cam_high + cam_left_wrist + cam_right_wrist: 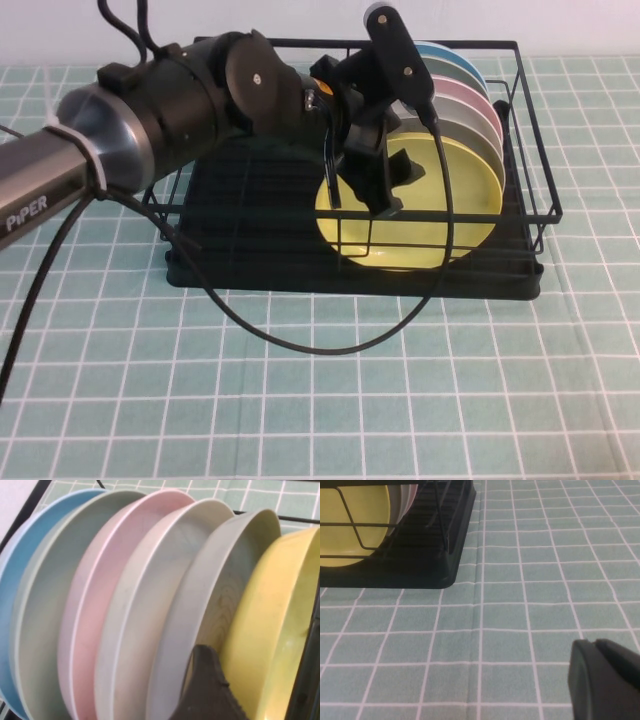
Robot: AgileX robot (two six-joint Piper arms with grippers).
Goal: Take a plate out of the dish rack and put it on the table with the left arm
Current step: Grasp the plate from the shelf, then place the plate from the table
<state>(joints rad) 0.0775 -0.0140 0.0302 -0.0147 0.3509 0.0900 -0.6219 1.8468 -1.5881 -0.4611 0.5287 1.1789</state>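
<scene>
The yellow plate stands on edge at the front of a row of plates in the black dish rack. My left gripper reaches down into the rack over the plate's top rim. In the left wrist view one finger is behind the yellow plate, against its back, and in the high view the other finger is at its front face, and the jaws are open around the rim. My right gripper is shut and empty, low over the table, right of the rack.
Behind the yellow plate stand grey, pink and blue plates, close together. The rack's wire walls enclose them. The left arm's cable loops over the cloth in front of the rack.
</scene>
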